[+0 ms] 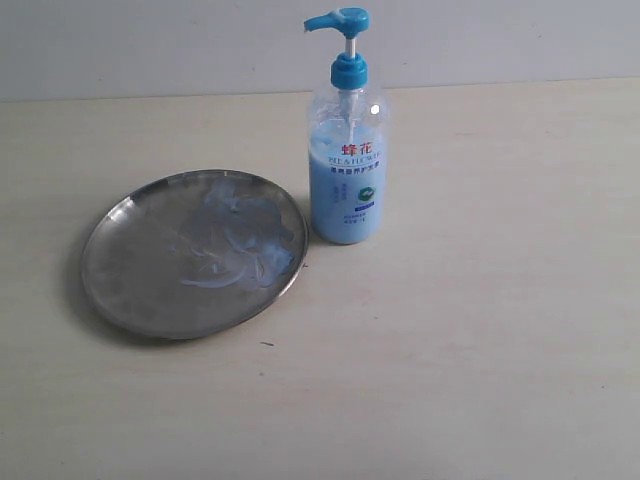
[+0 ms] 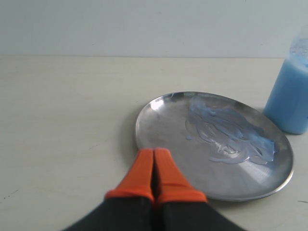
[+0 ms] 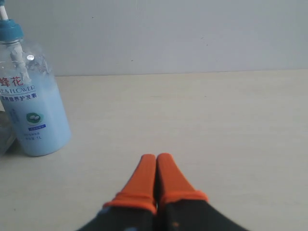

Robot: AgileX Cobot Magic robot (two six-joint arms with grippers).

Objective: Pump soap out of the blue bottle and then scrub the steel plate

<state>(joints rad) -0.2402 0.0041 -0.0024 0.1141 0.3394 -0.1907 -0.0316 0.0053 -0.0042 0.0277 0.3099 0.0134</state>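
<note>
The table (image 1: pixel 480 350) is seen from above and a little way off in the exterior view, and from low down and close up in both wrist views, with the blue bottle (image 1: pixel 347 170) shown in all three and the steel plate (image 1: pixel 125 270) too, though only its edge in the right wrist view.

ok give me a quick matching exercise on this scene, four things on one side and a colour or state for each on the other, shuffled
Things:
1. blue bottle
2. steel plate
3. soap
4. right end effector

Colour or state:
a. pale blue, smeared thin
b. shut, holding nothing
c. upright, pump head on top
d. round, shiny silver-grey, lying flat

Pairs: 1-c, 2-d, 3-a, 4-b
</note>
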